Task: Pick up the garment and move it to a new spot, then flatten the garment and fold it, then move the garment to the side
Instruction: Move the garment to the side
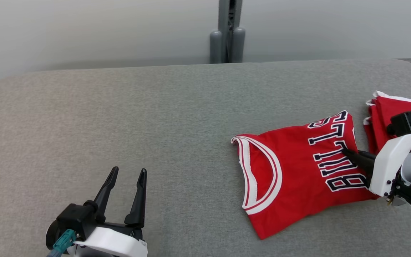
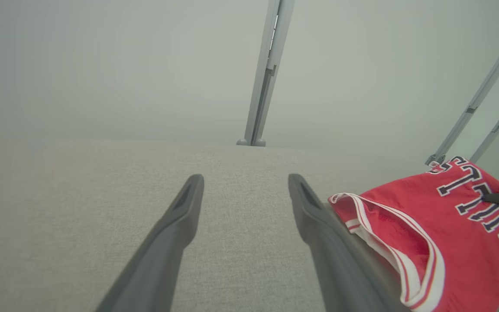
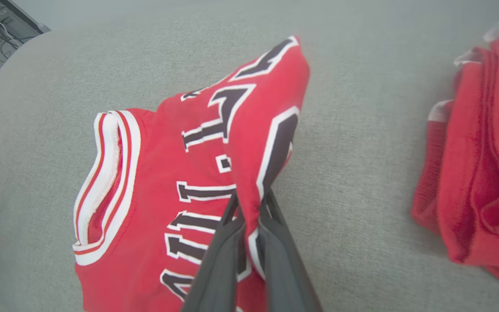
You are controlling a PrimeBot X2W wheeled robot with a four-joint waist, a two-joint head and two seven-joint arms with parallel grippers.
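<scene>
1. The garment (image 1: 298,171), a red jersey with white-and-red trim at the neck and dark letters edged in white, lay on the right part of the grey padded table (image 1: 120,117). Its neck opening faced the robot's left.
2. The right part of the jersey was lifted off the table. In the right wrist view a ridge of cloth through the lettering stood up from the rest.
3. The right gripper (image 1: 344,151) was clenched on that raised fold. Its two dark fingers (image 3: 275,255) lay close together with the red cloth pinched between them.
4. The gripper reached in from the jersey's right edge, its white wrist housing over the lower right corner of the cloth.
5. A second pile of red cloth (image 1: 384,110) with white edging lay just beyond the jersey, near the table's right end and apart from it.
6. The left gripper (image 1: 128,171) was released, its fingers spread wide with nothing between them. It stood over bare table at the lower left, well apart from the jersey.
7. The left fingertips did not touch the table.
8. A grey post (image 1: 228,32) rose behind the far edge of the table against a pale wall.
</scene>
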